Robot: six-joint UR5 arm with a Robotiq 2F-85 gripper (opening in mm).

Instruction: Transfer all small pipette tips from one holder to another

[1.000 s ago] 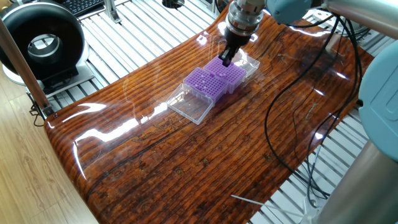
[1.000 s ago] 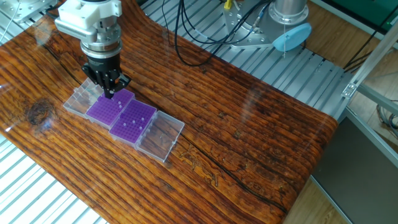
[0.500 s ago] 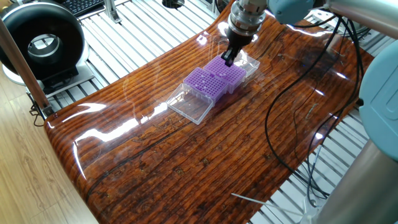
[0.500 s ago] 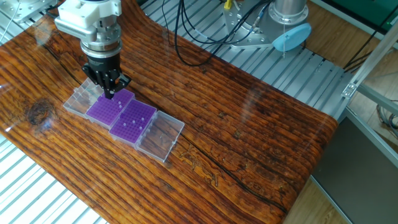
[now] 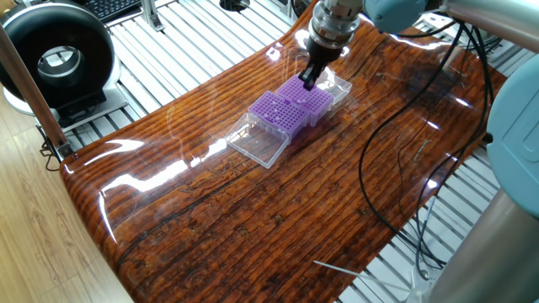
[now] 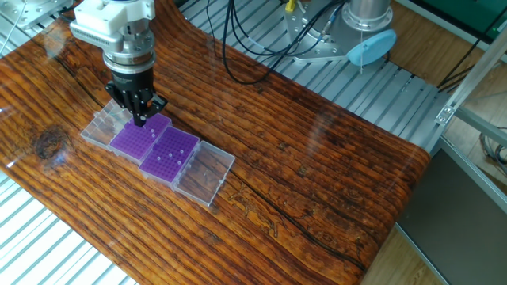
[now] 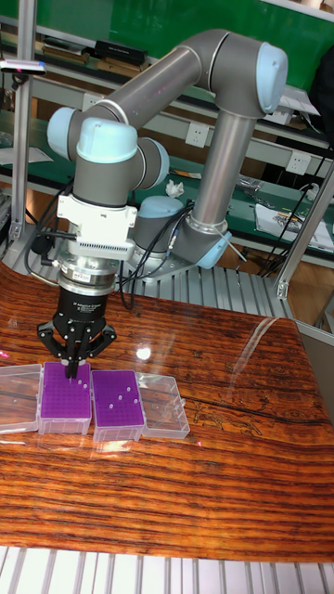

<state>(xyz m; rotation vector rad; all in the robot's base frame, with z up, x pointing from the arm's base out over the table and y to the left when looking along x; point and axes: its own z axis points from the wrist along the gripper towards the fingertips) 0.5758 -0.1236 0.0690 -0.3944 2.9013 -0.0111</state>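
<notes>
Bright, even overhead light fills all three views. White glare streaks run across the glossy wooden table (image 5: 253,210), strongest left of the purple racks (image 5: 290,108) (a round spot also shines just behind them in the tall view). Shadows are faint; focus is sharp throughout.

A glossy dark wooden tabletop (image 5: 253,210) with strong grain and bright glare patches sits on a ribbed grey metal frame (image 6: 372,87). Beside the tabletop, a black round fan (image 5: 55,55) stands above pale wood flooring (image 5: 34,244). Behind the tabletop in the tall fixed view runs a green wall panel (image 7: 139,23) over cluttered benches.
</notes>
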